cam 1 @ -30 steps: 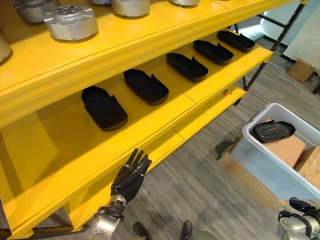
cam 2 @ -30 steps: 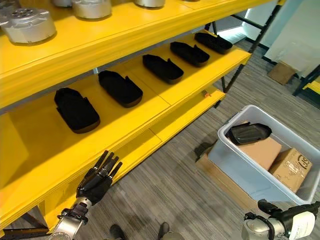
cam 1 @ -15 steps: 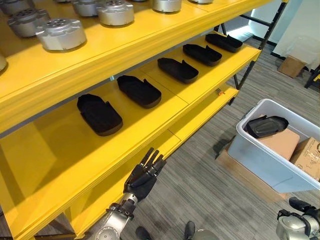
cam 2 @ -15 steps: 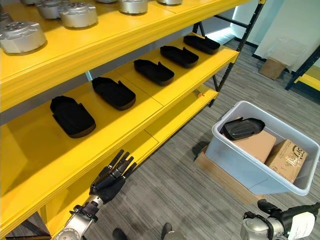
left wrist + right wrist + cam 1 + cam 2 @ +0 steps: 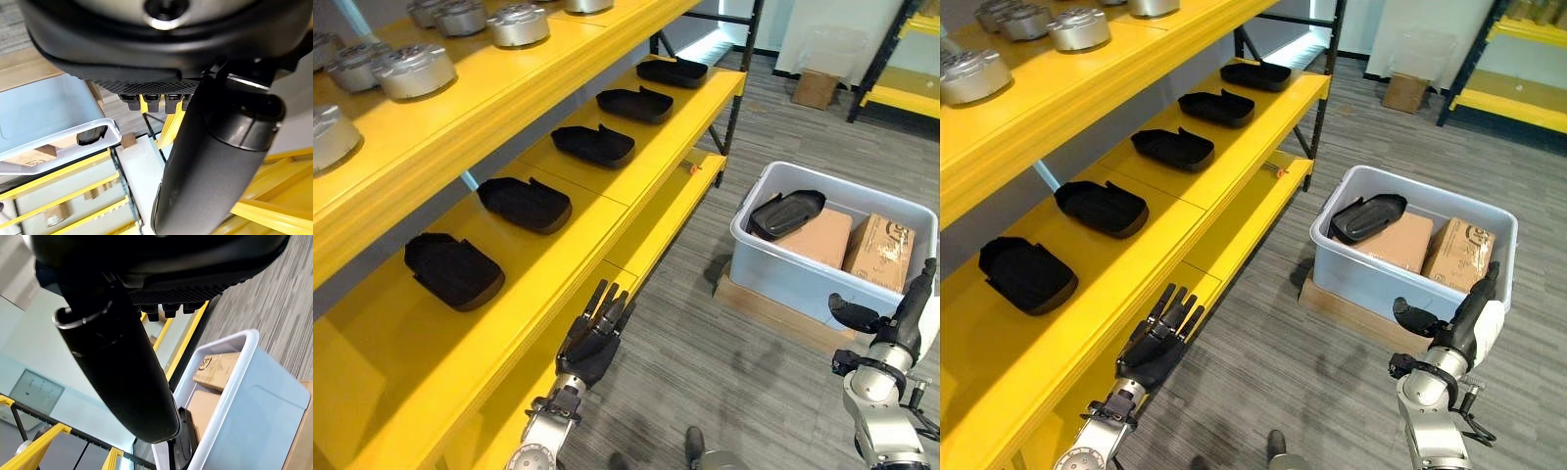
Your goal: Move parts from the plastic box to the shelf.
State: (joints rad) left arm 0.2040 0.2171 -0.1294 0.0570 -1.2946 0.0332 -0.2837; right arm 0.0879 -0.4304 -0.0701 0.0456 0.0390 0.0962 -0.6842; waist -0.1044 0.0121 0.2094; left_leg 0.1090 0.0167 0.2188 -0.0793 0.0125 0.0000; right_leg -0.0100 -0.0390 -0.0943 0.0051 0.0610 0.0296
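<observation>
A pale plastic box (image 5: pixel 773 262) stands on the floor at the right, holding a black moulded part (image 5: pixel 785 212) on top of cardboard boxes (image 5: pixel 879 250). Several matching black parts (image 5: pixel 525 203) lie in a row on the middle level of the yellow shelf (image 5: pixel 636 186). My left hand (image 5: pixel 592 338) hangs open with straight fingers beside the shelf's lower front edge, holding nothing. My right hand (image 5: pixel 1459 313) is raised near the box's front corner, fingers straight and thumb out, empty. The right wrist view looks past the thumb (image 5: pixel 117 367) to the box (image 5: pixel 230 396).
Silver round metal parts (image 5: pixel 409 69) sit on the shelf's top level. The box rests on a flat wooden board (image 5: pixel 1351 311). A cardboard box (image 5: pixel 815 88) stands far back, and another yellow rack (image 5: pixel 901 88) is at the far right. Grey carpet floor lies between shelf and box.
The camera has swung right and back, so shelf and box have shifted left in the picture. My right hand has risen into sight near the box. The left hand stays open.
</observation>
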